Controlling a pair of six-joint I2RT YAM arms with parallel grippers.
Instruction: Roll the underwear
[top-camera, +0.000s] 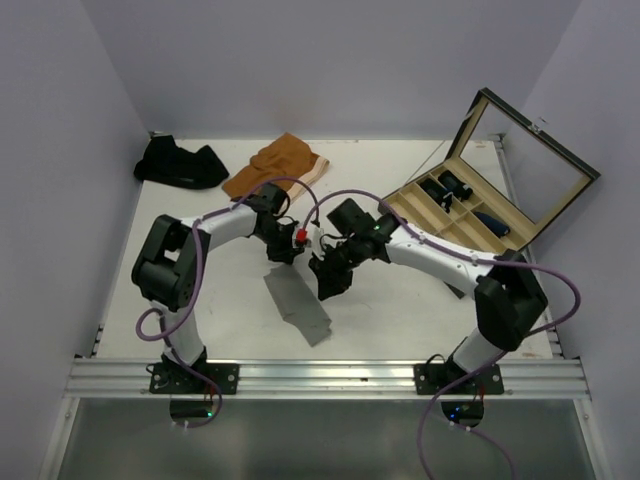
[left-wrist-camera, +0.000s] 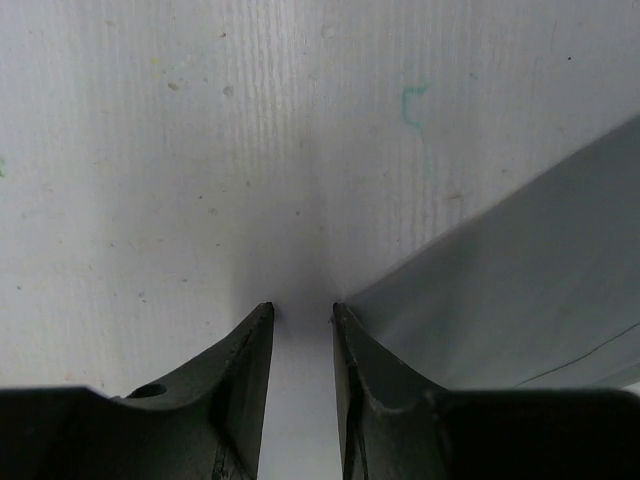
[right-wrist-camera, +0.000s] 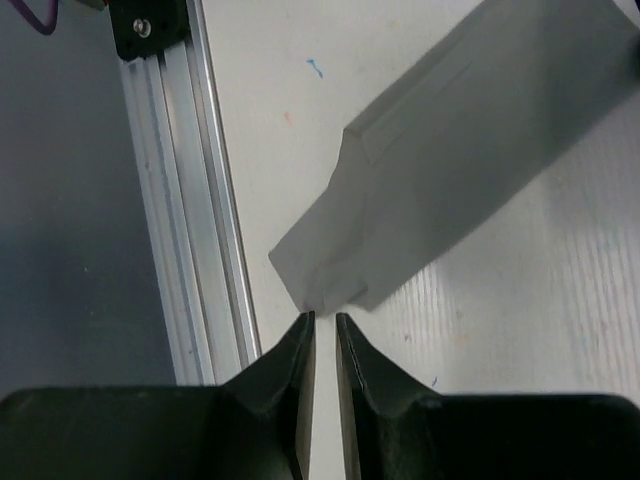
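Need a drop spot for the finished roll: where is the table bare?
Bare: the near right, between the grey brief, the right arm and the rail; also the far strip between the orange brief and the box. Crowded: the centre, left hand and right hand at the grey brief.

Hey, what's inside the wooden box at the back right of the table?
The wooden box stands open, its lid raised. Dark rolled pieces lie in its far compartments, and a dark blue one lies towards the right end. Whatever is beneath them is covered.
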